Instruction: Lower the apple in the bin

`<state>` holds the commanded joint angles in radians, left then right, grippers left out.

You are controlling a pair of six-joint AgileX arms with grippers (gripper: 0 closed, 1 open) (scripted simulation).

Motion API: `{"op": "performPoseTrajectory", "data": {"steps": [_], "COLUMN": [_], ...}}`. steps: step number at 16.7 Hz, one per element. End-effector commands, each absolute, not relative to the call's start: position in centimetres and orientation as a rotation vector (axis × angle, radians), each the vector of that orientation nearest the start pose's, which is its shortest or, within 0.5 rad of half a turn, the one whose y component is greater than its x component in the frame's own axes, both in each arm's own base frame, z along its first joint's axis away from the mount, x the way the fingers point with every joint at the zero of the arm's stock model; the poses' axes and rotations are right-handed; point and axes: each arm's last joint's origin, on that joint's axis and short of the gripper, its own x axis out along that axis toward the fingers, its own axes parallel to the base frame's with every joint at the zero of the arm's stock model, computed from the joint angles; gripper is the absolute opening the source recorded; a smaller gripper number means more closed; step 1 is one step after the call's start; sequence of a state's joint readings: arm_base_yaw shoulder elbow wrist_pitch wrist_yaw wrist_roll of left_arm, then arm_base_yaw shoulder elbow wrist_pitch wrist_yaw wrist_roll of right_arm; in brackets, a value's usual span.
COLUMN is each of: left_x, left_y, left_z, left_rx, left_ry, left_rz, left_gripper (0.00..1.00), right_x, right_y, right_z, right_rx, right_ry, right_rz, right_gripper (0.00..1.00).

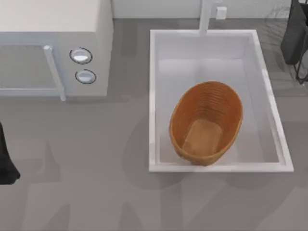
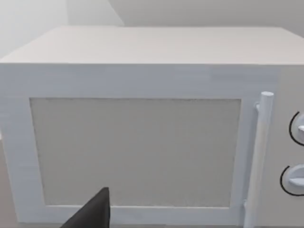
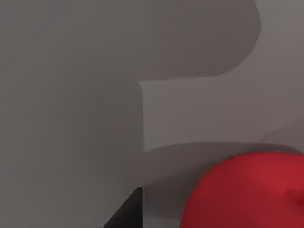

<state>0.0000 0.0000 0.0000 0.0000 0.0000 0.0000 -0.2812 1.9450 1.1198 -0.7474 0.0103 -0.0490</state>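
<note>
Close against the right tool's camera sits the apple [image 3: 247, 192]; whether that tool pinches it, I cannot tell. Inside the sink [image 1: 155, 96], the bin [image 1: 206, 122] stands empty.

My bin [image 1: 206, 122] looks woven and ribbed, orange-brown; the apple [image 3: 247, 192] smooth; the bench [image 1: 96, 168] matt grey.

On my right wrist view the apple [image 3: 247, 192] runs off the frame's edge close against the camera, so I can't see its full outline or how my right gripper's fingers sit around it. One dark finger tip [image 3: 128, 211] pokes in beside it, cut off. From above, my right arm [image 1: 296, 36] is out of view. My left arm [image 1: 6, 159] is cropped, and the microwave [image 2: 142, 142] facing it loses its dials past the edge.
</note>
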Motion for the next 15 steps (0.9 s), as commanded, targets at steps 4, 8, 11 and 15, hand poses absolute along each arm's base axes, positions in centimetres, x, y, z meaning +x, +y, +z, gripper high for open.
{"op": "performPoseTrajectory", "data": {"steps": [4,8,11,15], "left_x": [10.6,10.6,10.6,10.6], "left_y": [-0.1,-0.1,-0.1,-0.1], "left_z": [16.0,16.0,16.0,16.0], "left_rx": [0.000,0.000,0.000,0.000], "left_ry": [0.000,0.000,0.000,0.000], "left_rz": [0.000,0.000,0.000,0.000], "left_gripper": [1.00,1.00,1.00,1.00], "right_x": [32.0,32.0,32.0,32.5], "right_y": [-9.1,-9.1,-9.1,-9.2], "right_z": [10.7,10.7,10.7,12.4], "right_rx": [0.171,0.171,0.171,0.180], "right_ry": [1.567,1.567,1.567,1.544], "right_rz": [-0.185,-0.185,-0.185,-0.184], "right_gripper": [0.00,0.00,0.00,0.00]}}
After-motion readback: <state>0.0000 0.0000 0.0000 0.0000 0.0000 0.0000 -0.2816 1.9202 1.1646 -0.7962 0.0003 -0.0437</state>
